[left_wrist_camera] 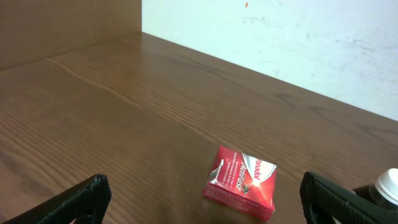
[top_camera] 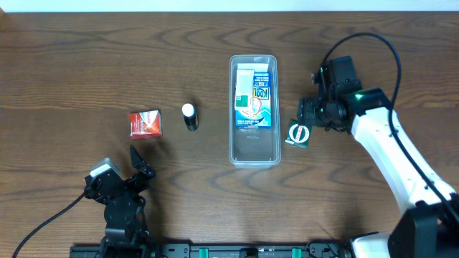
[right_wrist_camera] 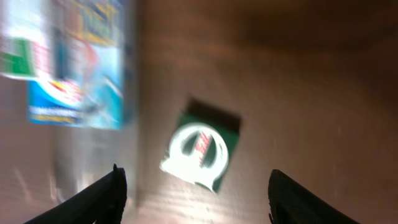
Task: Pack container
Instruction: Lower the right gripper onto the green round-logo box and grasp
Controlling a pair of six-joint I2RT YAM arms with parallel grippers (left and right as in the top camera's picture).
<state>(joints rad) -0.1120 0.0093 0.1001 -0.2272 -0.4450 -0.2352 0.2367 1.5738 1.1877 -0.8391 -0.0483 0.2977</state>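
Observation:
The clear plastic container [top_camera: 254, 154] lies lengthwise at the table's middle and holds a blue and white box [top_camera: 253, 100]. It also shows blurred in the right wrist view [right_wrist_camera: 81, 155]. A small green box [top_camera: 297, 134] with a white ring lies just right of it, also in the right wrist view [right_wrist_camera: 202, 145]. My right gripper [top_camera: 310, 115] is open and empty, just above and beside the green box. A red box [top_camera: 145, 123] lies at the left, also in the left wrist view [left_wrist_camera: 242, 182]. My left gripper [top_camera: 140, 163] is open and empty, short of the red box.
A small black bottle with a white cap [top_camera: 189, 116] lies between the red box and the container; its cap shows at the right edge of the left wrist view [left_wrist_camera: 387, 183]. The right arm's cable [top_camera: 373, 43] loops over the table's right side.

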